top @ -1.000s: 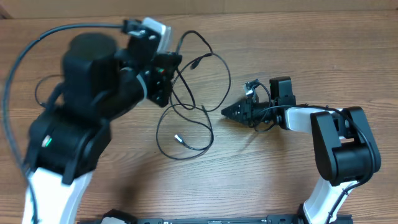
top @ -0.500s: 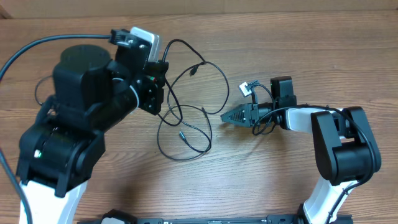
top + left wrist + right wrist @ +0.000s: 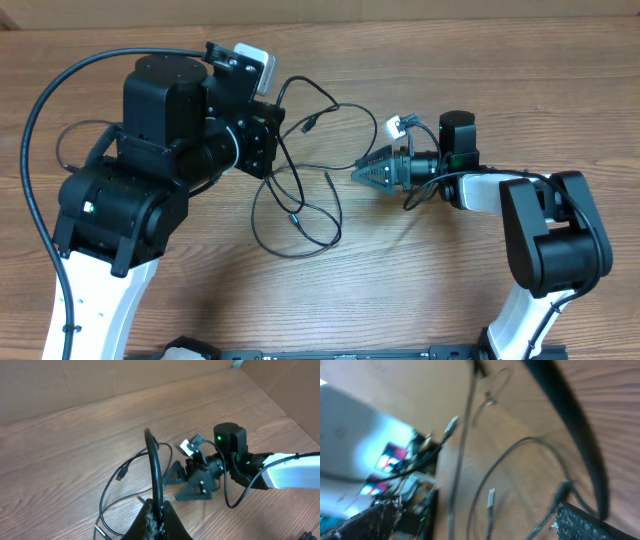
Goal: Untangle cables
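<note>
Wrist-only: cable (image 3: 153, 460) in left hand (image 3: 156, 512)

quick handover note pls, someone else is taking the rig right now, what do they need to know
The left gripper is shut on one strand of the cables; that strand arches up from the pinch.
The right gripper is open and holds nothing, pointing at the loops from the right.
The other loops lie crossed on the table between the arms, plug ends loose.
Done: one strand gripped.
Left: nothing is separated yet. Probably draw the held strand clear while the right gripper takes another.
</note>
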### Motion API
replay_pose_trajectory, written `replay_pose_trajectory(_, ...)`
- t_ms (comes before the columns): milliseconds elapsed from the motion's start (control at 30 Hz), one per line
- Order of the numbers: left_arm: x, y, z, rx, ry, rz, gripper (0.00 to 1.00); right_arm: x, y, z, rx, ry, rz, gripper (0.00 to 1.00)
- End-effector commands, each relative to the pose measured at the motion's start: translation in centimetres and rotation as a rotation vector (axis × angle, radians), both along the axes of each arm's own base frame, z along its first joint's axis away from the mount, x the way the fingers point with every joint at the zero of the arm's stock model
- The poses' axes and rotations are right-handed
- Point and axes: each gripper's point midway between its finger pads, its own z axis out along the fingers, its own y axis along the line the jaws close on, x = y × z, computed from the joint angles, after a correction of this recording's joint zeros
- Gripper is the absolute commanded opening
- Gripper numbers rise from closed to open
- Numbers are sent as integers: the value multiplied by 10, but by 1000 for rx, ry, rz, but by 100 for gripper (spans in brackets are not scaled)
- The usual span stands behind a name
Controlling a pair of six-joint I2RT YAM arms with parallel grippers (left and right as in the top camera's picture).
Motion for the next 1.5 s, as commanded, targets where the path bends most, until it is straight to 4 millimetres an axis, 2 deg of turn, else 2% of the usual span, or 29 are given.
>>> replay_pose_trajectory(0, -4, -1, 7, -21, -3, -8, 4, 27, -7, -18, -95, 49, -167, 100)
replay_pose_trajectory(267, -7, 0, 3, -11, 13, -7, 4, 40, -12, -23, -133, 37, -242, 100)
replay_pose_trajectory(467, -9, 8, 12, 3, -30, 21, 4, 55, -21, -34, -192, 72, -351, 100)
replay_pose_trajectory(700, -32, 10, 42, -67, -116, -6, 4, 62, -26, -38, -221, 67, -398, 100)
replay_pose_trajectory(900, -63, -2, 82, -175, -233, -125, 4, 69, -33, -44, -256, 72, -455, 100)
replay_pose_trajectory(1000, -65, 8, 90, -164, -279, -81, 4, 71, -37, -50, -275, 120, -497, 100)
replay_pose_trajectory(1167, -44, 55, 73, -18, -270, 199, 4, 69, -38, -54, -280, 151, -498, 100)
replay_pose_trajectory(1267, -39, 68, 59, 18, -213, 289, 4, 66, -36, -53, -273, 160, -485, 100)
replay_pose_trajectory(1467, -33, 111, 11, 133, -22, 575, 4, 59, -31, -51, -250, 176, -440, 100)
